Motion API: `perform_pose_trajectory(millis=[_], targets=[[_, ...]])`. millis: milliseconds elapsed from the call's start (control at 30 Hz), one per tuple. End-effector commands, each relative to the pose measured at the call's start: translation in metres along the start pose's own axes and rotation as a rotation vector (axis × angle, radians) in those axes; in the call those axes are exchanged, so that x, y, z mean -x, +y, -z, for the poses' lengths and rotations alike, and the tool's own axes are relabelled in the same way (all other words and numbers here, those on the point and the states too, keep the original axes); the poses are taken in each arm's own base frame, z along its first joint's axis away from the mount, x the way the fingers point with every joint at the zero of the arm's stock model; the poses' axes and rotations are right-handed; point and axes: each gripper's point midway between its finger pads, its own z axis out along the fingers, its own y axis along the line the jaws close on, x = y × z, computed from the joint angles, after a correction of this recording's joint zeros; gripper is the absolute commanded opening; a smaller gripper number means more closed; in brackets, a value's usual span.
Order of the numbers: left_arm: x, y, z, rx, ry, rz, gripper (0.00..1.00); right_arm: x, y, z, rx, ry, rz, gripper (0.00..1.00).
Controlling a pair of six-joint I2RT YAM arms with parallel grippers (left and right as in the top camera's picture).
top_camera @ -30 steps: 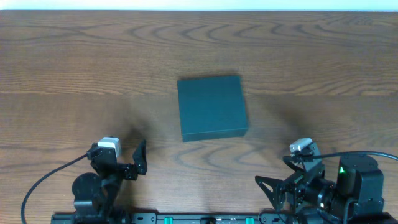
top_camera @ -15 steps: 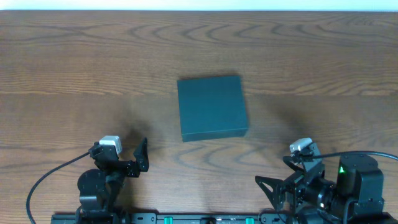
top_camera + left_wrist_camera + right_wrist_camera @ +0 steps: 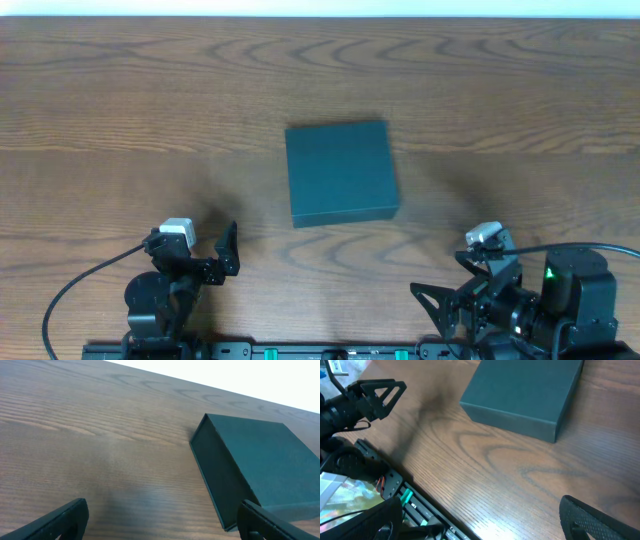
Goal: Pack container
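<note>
The container (image 3: pixel 341 173) was found lying flat and closed near the middle of the table (image 3: pixel 120 100), well apart from both arms and roughly midway between them. It was placed ahead and to the right of the left gripper (image 3: pixel 161 522) and ahead and to the left of the right gripper (image 3: pixel 485 525), whose fingers were both spread wide with nothing held. Being almost square, no clear long axis was offered, and the left gripper was judged only slightly the nearer.
</note>
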Motion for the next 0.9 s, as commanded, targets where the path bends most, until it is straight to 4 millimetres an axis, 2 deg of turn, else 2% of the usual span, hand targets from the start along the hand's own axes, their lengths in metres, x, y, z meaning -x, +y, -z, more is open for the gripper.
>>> perform_pose_trajectory(millis=[0, 233, 333, 400, 533, 633, 767, 867], targets=[[-0.007, 0.004, -0.003, 0.01, 0.007, 0.008, 0.95, 0.0, -0.001, 0.001, -0.003, -0.005, -0.013, 0.99], [-0.007, 0.004, -0.003, 0.01, 0.007, 0.008, 0.95, 0.0, -0.001, 0.001, -0.005, -0.005, -0.012, 0.99], [-0.007, 0.004, -0.003, 0.01, 0.007, 0.008, 0.95, 0.004, -0.018, 0.002, -0.103, -0.017, 0.011, 0.99], [-0.007, 0.004, -0.003, 0.01, 0.007, 0.008, 0.95, 0.017, -0.035, 0.006, -0.215, -0.093, 0.053, 0.99], [-0.007, 0.004, -0.003, 0.01, 0.007, 0.008, 0.95, 0.028, -0.055, 0.012, -0.334, -0.223, 0.108, 0.99], [-0.007, 0.004, -0.003, 0.01, 0.007, 0.008, 0.95, 0.023, -0.066, 0.006, -0.374, -0.287, 0.131, 0.99], [-0.007, 0.004, -0.003, 0.01, 0.007, 0.008, 0.95, 0.005, -0.08, -0.012, -0.385, -0.317, 0.142, 0.99], [-0.007, 0.004, -0.003, 0.01, 0.007, 0.008, 0.95, -0.001, -0.088, -0.025, -0.386, -0.359, 0.16, 0.99]])
